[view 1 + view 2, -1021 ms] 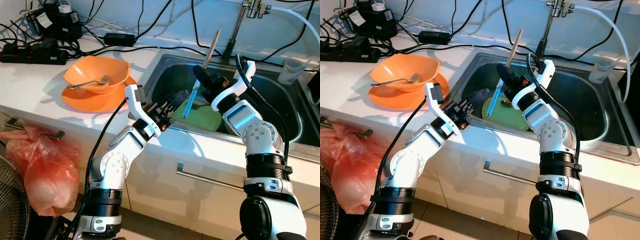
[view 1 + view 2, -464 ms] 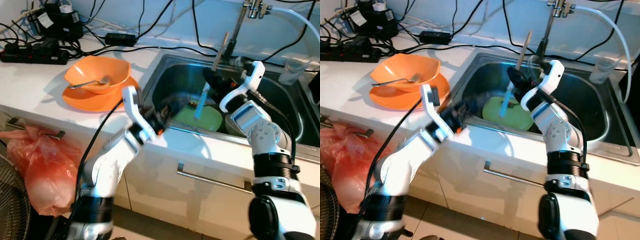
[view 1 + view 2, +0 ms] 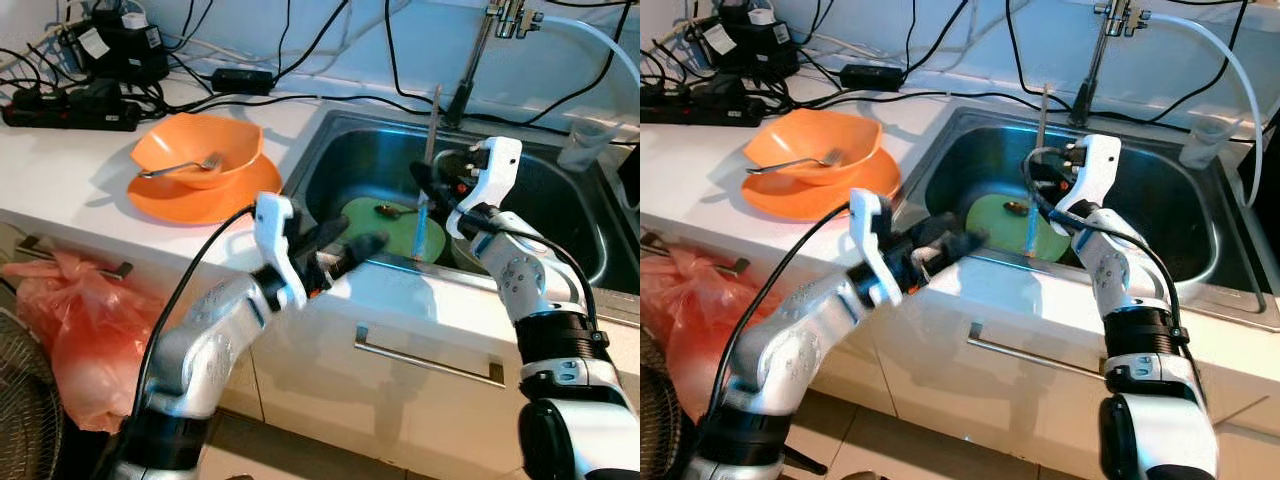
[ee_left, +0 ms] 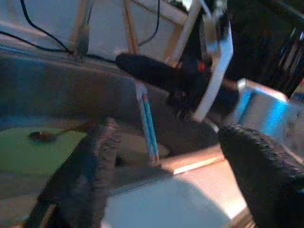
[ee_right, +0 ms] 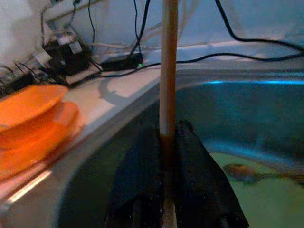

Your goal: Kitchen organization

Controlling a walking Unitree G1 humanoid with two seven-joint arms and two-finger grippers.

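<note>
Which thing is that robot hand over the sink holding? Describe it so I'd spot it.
Look in the steel sink, above the green plate. The right gripper is shut on a thin stick, standing upright, wooden above and blue below, unlike the spoon lying flat.

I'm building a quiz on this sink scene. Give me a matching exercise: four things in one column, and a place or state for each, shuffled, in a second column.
Things:
1. fork
2. spoon
3. stick utensil
4. left tool

Places or states:
A. lying on the green plate in the sink
B. open, at the sink's front edge
C. resting in the orange bowl
D. upright, clamped in the right tool

Pairs: 1-C, 2-A, 3-D, 4-B
</note>
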